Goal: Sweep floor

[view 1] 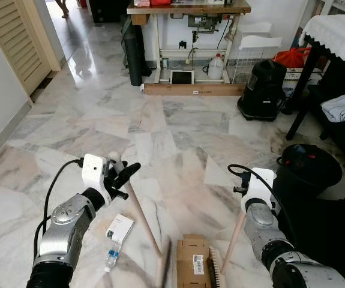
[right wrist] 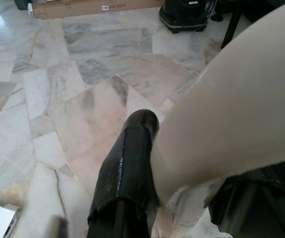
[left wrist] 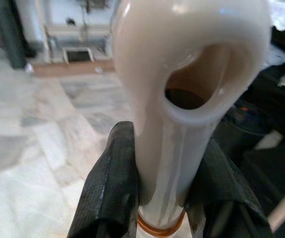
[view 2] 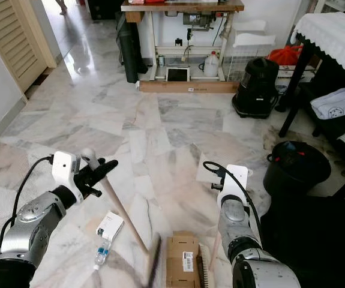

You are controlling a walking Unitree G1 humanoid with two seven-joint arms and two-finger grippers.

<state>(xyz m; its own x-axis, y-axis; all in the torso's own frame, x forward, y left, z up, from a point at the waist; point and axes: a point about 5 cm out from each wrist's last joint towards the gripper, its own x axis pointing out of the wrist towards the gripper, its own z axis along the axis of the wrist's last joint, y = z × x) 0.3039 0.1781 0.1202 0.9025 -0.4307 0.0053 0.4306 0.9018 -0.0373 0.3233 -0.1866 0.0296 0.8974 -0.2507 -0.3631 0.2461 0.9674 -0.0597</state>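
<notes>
Cardboard box [view 1: 193, 261] sits nearest the head camera, in the dustpan, below and between both grippers. Left gripper [view 1: 126, 174] is pinched on the top end of a wooden handle [view 1: 143, 219]; its long axis runs from that grip down and toward the robot's right, ending in a blurred dark head [view 1: 164, 264] just left of the box. Looks like the broom stick, can't confirm. Right gripper [view 1: 244, 187] holds the dustpan handle [view 1: 233, 240]; the shaft drops down and slightly inward to the dustpan, touching the box's right edge. Small white carton [view 1: 119, 228] and a plastic bottle [view 1: 111, 258] lie below the left gripper, outboard of its handle.

Right eye: same layout. Carton [view 2: 110, 226] and bottle [view 2: 101, 252] sit left of the blurred head, box in the dustpan.

Left wrist: fingers [left wrist: 107, 188] clamp both sides of a cream looped grip end [left wrist: 182, 89], tight.

Right wrist: one finger [right wrist: 130, 168] is pressed against the cream handle cap [right wrist: 231, 114], closed on it.

Judgement: the key relation is the broom head on the left of the box and the dustpan, so the next stroke would push debris rightward. The carton and bottle are nearer the left arm.
</notes>
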